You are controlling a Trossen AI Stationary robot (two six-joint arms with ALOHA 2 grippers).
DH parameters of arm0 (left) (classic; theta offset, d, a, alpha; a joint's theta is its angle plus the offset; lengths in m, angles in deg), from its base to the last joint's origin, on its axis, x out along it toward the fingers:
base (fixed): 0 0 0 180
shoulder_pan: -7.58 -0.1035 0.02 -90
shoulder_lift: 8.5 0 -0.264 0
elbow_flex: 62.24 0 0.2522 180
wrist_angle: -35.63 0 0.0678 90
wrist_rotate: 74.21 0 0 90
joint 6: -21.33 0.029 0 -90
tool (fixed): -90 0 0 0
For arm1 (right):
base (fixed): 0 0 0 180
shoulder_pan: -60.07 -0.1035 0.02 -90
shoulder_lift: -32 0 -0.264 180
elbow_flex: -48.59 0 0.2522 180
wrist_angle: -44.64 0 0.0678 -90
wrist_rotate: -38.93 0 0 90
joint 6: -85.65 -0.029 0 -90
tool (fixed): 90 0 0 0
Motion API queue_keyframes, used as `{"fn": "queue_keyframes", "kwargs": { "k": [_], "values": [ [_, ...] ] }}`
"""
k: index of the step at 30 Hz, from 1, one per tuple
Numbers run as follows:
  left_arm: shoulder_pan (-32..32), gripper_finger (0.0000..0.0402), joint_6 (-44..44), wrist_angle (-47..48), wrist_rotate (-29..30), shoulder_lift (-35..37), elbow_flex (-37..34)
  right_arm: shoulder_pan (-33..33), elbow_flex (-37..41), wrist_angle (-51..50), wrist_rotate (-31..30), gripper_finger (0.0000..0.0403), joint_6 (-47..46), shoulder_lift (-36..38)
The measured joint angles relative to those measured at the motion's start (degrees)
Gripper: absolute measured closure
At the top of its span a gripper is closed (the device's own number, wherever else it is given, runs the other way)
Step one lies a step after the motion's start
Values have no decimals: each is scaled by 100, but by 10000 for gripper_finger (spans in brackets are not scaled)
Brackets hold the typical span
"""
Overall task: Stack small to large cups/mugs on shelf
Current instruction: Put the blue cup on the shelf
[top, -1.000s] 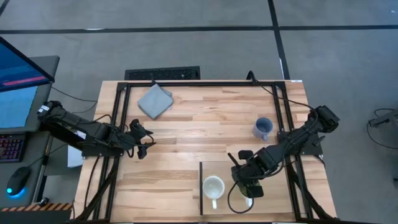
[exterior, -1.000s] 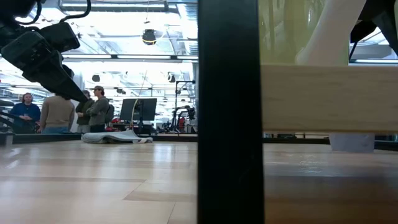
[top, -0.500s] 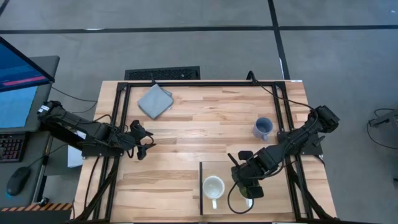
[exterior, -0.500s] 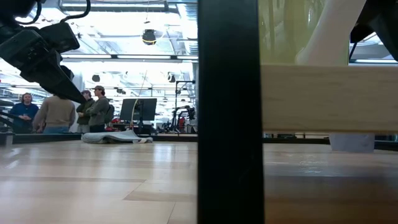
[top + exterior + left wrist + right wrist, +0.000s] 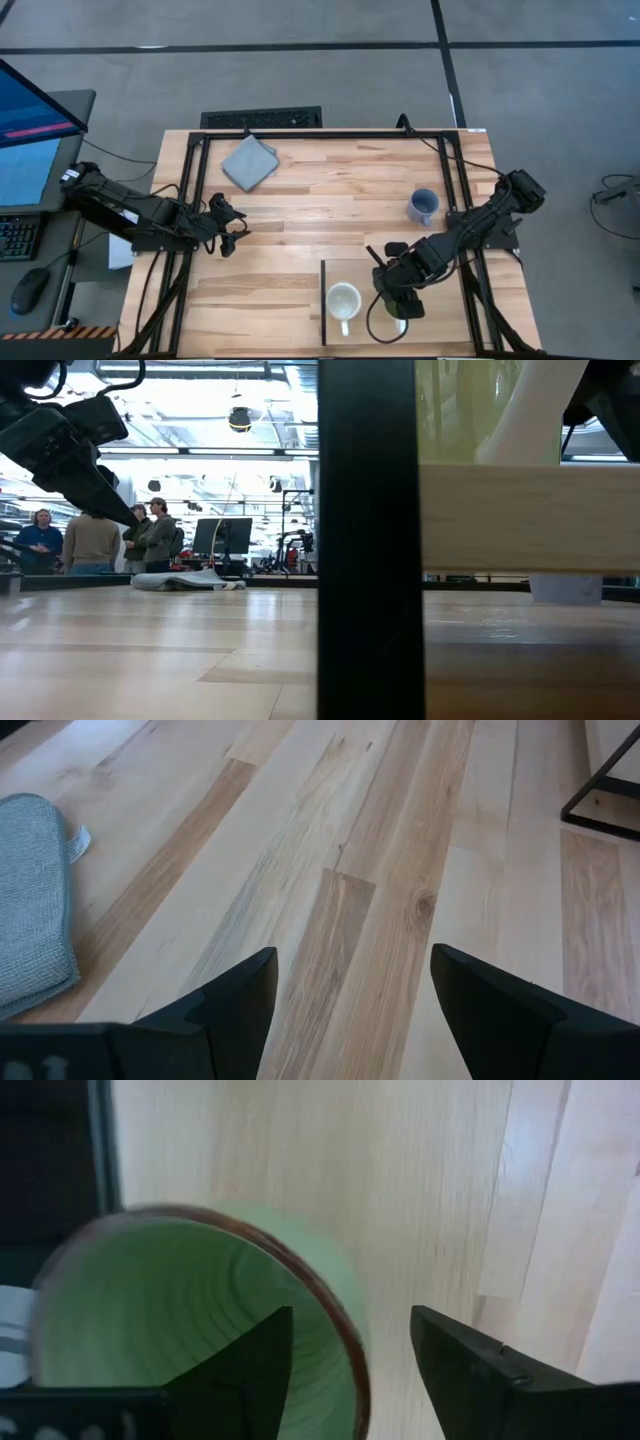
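No legible writing; green mug unmarked

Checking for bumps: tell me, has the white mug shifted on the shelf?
No. The white mug sits the same beside the shelf strip.

Even, bright overhead light with soft shadows; ceiling lamps glare at eleven o'clock in the low view, whose near dark post is blurred.

Planked light-wood tabletop with folded grey cloth, blue-grey mug, pale shelf panel bearing cream-white mug beside right tool.
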Motion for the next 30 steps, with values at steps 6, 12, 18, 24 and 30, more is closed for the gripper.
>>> {"fn": "queue_keyframes", "kwargs": {
  "k": [6, 12, 18, 24, 30],
  "values": [
    [2, 148, 2, 0, 0, -2, 0, 0, -416, -276, 14, 173, 1, 2],
    [2, 148, 2, 0, 0, -2, 0, 0, -791, -705, 16, 173, 1, 2],
    [0, 148, 2, 0, 0, -2, 0, 0, -1081, -1186, 7, 173, 132, 2],
    [2, 148, 2, 0, 0, 0, 0, -20, -1252, -1709, -596, 173, 316, 214],
    [0, 148, 2, 0, -31, 0, 0, -26, -1265, -2075, -1199, 173, 463, 856]
  ]
}}
